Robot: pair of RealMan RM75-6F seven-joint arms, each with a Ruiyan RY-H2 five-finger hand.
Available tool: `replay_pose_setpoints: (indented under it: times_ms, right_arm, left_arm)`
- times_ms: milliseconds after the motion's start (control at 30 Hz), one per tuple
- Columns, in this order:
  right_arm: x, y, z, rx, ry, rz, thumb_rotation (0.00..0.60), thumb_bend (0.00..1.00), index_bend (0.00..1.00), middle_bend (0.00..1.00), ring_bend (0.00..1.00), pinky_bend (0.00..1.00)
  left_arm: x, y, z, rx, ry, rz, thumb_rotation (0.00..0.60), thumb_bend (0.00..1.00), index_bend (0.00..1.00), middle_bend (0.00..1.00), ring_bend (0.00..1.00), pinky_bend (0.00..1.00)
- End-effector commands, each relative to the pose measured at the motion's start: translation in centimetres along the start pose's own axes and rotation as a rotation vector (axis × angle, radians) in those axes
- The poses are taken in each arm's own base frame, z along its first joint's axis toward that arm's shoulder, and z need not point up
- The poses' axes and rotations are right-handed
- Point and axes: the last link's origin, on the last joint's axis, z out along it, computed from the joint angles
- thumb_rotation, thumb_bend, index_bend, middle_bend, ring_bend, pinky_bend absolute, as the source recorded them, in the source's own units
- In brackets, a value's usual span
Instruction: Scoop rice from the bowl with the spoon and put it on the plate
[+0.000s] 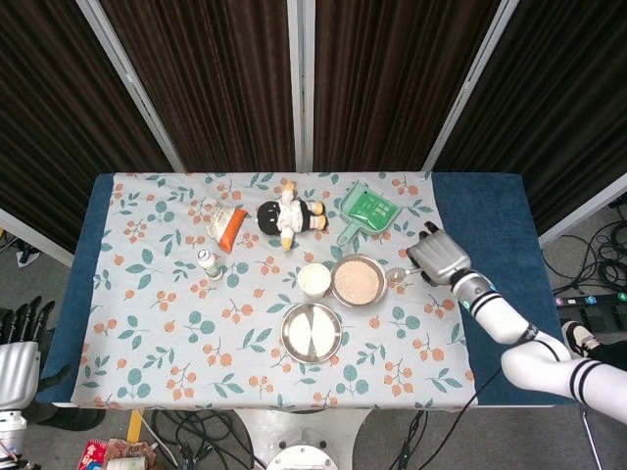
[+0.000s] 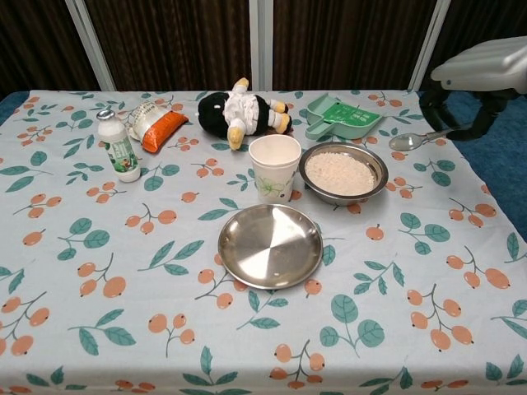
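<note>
No readable text, brand or number anywhere; small bottle point(image 2: 120, 151) with a green label, its print too small to read; orange snack packet point(image 2: 154, 125), markings blurred; green dustpan point(image 2: 343, 116) with pale marks, illegible; paper cup point(image 2: 274, 167) with only a leaf pattern
</note>
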Motion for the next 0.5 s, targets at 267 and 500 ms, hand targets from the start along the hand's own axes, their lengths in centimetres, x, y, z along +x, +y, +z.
replay_pose_setpoints:
  times_ms: [267,500]
  right_arm:
    - [1.0,-5.4,4.5,0.062,-0.082,-0.242,0.6,0.41,0.66,0.63,0.24,0.13]
    - [1.5,-7.4,5.5,0.035,-0.092,-0.349,0.6,0.41,0.67,0.63,0.24,0.12]
  left_arm:
    - [-0.1,-0.4,-0.3,0.008,0.002,-0.004,0.6,0.16,0.13,0.13,0.06,0.07]
    - [-0.3,-0.5,-0.4,0.008,0.004,-0.008,0.6,0.16,0.13,0.13,0.06,0.07]
